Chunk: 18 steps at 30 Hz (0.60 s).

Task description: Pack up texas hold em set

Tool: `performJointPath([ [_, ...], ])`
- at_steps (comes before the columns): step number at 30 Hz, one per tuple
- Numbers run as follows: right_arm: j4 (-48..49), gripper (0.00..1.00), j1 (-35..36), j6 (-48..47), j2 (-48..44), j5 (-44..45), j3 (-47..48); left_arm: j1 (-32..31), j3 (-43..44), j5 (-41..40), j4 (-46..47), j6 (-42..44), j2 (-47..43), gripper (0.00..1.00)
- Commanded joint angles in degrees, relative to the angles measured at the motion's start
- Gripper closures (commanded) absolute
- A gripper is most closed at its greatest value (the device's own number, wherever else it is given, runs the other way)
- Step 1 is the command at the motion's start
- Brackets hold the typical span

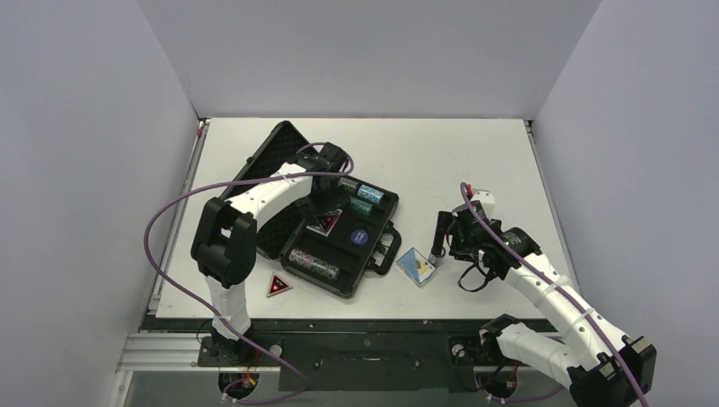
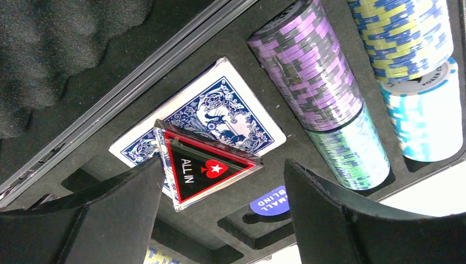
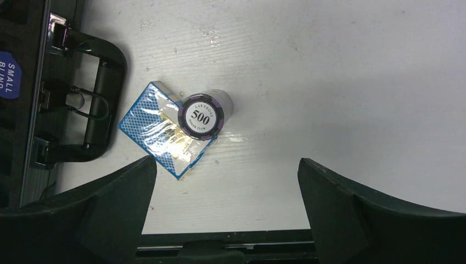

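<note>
Looking down from the top camera, the left claw (image 1: 326,206) is seen over the open briefcase (image 1: 339,242), and the right claw (image 1: 442,242) just beside a blue card deck (image 1: 415,265) on the table (image 1: 475,161). At the left wrist, the jaws are held apart and empty; a red-black triangle (image 2: 206,168) is propped on a patterned card deck (image 2: 220,115) just ahead, with chip rolls (image 2: 308,66) slotted ahead-right. At the right wrist, the jaws are likewise spread and empty, and an upright chip roll (image 3: 202,115) is seen ahead, by the blue card deck.

Lab test cell: white table (image 1: 475,153) w/ plain grey walls (image 1: 85,170) on 3 sides.
</note>
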Motion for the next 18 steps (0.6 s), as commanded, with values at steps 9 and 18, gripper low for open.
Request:
performJointPath([
  [9, 0.31, 0.04, -0.32, -0.5, 0.22, 1.47, 2.81, -0.63, 2.56, -3.04, 2.56, 1.5, -6.8, 0.13],
  [18, 0.09, 0.04, -0.32, -0.57, -0.02, 1.45, 3.23, -0.82, -5.8, -4.23, 7.37, 9.23, -20.15, 0.12],
])
